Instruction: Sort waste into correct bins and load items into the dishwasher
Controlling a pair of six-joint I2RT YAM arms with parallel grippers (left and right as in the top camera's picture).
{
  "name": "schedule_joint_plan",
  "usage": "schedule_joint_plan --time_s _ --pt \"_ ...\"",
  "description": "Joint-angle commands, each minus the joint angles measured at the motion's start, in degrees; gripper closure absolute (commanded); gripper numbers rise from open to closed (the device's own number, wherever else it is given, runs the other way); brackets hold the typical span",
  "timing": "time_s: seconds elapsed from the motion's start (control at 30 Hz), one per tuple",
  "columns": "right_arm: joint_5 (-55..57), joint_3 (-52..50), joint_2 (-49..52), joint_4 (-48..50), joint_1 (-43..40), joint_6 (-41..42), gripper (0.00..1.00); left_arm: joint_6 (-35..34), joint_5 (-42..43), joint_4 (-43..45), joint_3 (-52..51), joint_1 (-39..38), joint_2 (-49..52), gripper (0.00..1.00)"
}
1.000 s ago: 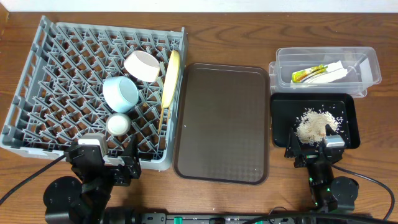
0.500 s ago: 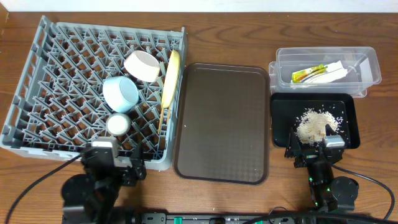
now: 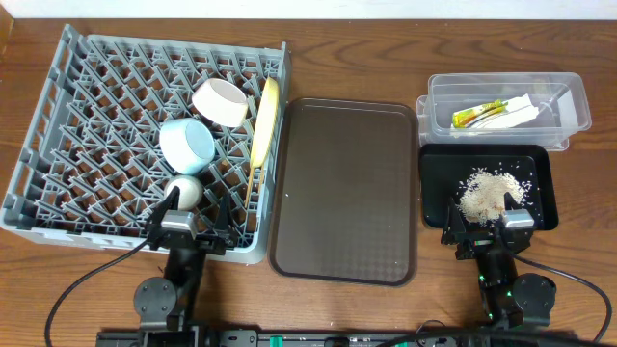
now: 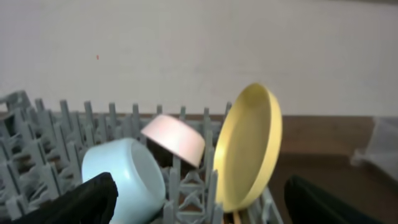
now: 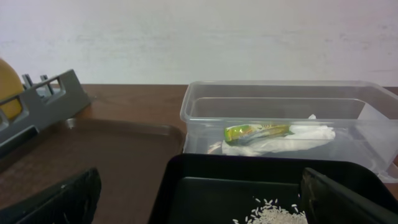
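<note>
Grey rack (image 3: 106, 106): a square plastic peg lattice on the left of the wood worktop (image 3: 366, 48); its right wall runs just beside the brown serving tray (image 3: 342, 193).
Rack load: the pale-yellow plate (image 3: 264, 120) stands on edge at the right wall. The white bowl (image 3: 221, 102) and light-blue bowl (image 3: 186, 145) lie tilted beside it, and the thin chopsticks (image 3: 253, 188) lie under the plate.
Clear tub (image 3: 578, 106): sits at far right and holds the yellow-green wrapper (image 3: 479, 114) on crumpled white paper (image 3: 516, 113).
Black tray (image 3: 439, 188): shallow, touching the tub's near side, with white rice grains heaped inside.
Gap: a narrow worktop strip separates the serving tray from the black tray.
Left claw (image 3: 198, 214): spread wide and holding nothing, at the rack's near edge.
Right claw (image 3: 482, 220): spread wide and holding nothing, at the black tray's near rim.
</note>
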Motion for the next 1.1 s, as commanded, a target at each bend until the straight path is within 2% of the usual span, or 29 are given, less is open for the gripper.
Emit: schedule_joint_plan --time_s 0.0,0.17,1.07 --pt "-0.42 -0.07 -0.44 -0.22 0.28 -0.07 0.01 1.62 -1.01 -1.31 -0.76 -0.35 -0.48 0.11" --pt "-0.42 -0.07 -0.44 -0.24 0.28 -0.07 0.01 1.64 -1.11 -10.05 -0.76 -0.35 -0.26 0.11" --pt "-0.42 -0.07 -0.44 -0.22 0.28 -0.09 0.01 1.62 -1.18 -9.7 -0.74 -0.33 1.97 0.11"
